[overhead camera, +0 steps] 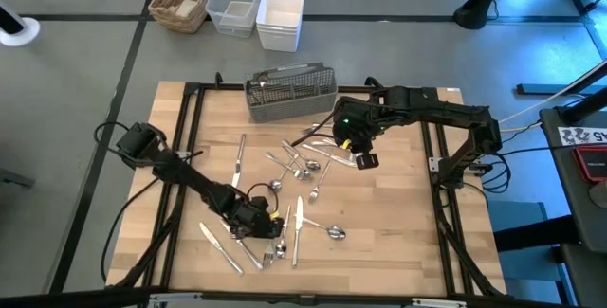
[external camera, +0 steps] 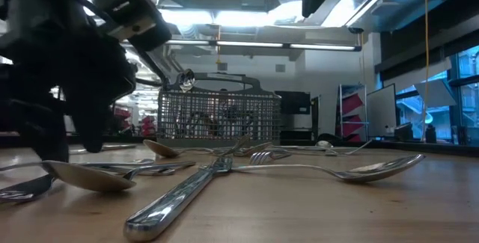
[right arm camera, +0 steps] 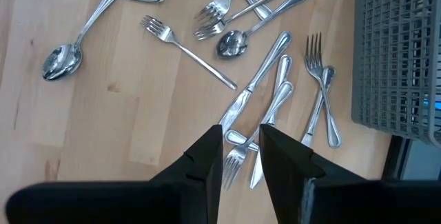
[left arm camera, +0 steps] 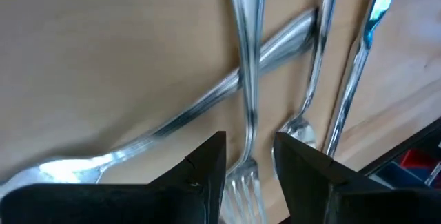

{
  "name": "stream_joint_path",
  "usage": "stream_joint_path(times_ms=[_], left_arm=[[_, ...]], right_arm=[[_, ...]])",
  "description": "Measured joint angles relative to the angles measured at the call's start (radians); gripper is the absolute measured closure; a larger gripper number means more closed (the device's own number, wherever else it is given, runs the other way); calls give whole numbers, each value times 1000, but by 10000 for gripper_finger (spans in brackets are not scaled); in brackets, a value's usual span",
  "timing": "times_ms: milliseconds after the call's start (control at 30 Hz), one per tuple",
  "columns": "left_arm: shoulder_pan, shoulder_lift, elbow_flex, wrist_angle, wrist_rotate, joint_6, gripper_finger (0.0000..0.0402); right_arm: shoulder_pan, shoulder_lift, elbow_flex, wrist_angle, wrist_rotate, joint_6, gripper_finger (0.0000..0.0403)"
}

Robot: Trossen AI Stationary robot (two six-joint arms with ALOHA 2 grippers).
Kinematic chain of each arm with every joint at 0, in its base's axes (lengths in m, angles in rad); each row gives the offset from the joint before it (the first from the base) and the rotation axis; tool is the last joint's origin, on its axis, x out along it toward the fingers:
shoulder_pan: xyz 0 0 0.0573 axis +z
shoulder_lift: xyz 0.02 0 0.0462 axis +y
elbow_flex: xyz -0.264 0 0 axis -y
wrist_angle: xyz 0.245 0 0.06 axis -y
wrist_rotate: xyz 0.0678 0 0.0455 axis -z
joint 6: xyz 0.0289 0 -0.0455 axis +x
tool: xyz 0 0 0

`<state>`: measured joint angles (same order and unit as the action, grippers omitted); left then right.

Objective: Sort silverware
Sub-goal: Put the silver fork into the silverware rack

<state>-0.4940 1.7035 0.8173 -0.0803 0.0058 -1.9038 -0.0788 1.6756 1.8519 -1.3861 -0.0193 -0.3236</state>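
Note:
Several silver forks, spoons and knives [overhead camera: 299, 171] lie scattered on the wooden table between the grey mesh caddy [overhead camera: 291, 93] and the near edge. My left gripper [overhead camera: 264, 221] is down at the table near the near edge. It is open, with one finger on each side of a fork's neck [left arm camera: 247, 124], just above the tines, and not touching it. My right gripper [overhead camera: 358, 152] is open and empty, raised above the silverware beside the caddy [right arm camera: 400, 52]. A fork's tines [right arm camera: 234, 163] on the table show through its gap.
The caddy stands at the table's far side, at the middle. A wicker basket [overhead camera: 182, 0], a clear tub [overhead camera: 234, 3] and a white tub [overhead camera: 280, 16] sit on the floor beyond the table. Black frame rails [overhead camera: 190, 137] run along the table's left and right sides.

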Motion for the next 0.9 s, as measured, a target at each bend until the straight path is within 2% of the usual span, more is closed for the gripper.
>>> stream_joint_path(times_ms=[900], left_arm=[[33, 6, 33, -48, 36, 46, 286]], right_arm=[[0, 0, 0, 0, 0, 0, 306]])
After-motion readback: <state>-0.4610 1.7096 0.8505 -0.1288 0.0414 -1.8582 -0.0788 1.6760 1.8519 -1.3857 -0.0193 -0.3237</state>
